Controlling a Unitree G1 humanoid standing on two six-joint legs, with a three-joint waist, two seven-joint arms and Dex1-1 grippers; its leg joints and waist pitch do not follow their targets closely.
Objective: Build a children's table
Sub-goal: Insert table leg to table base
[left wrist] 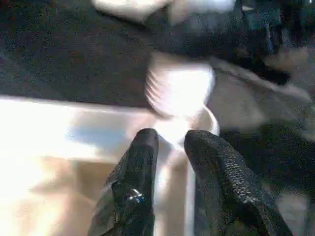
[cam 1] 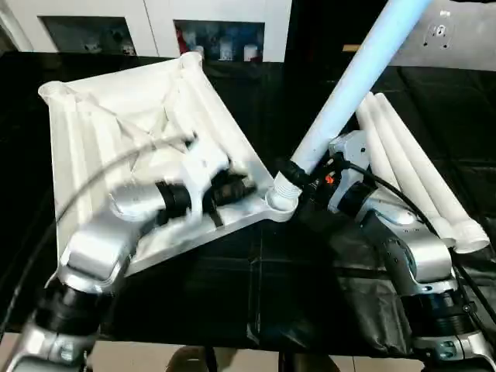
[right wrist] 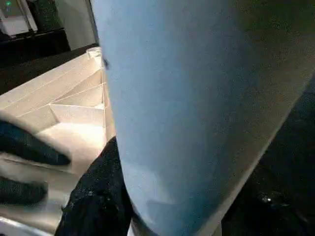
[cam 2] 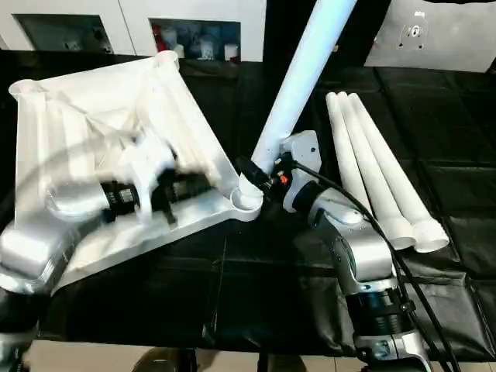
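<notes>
I have the square white ribbed plastic tabletop (cam 1: 147, 147) upside down at the bench's left. My right gripper (cam 1: 298, 172) clamps the first tapered white tube leg (cam 1: 353, 77) at its near corner socket (cam 1: 279, 203); my left gripper (left wrist: 170, 162) moves above the tabletop near that corner, holding nothing. Three white legs (cam 2: 380, 178) lie spare.

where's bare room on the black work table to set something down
Bare black table cover lies along the near edge, in front of the upturned white plastic tabletop. Another patch lies beyond the three loose white tubular legs. Crowded: the near corner socket, where the right gripper holds the fourth leg and the left gripper moves above the top.
</notes>
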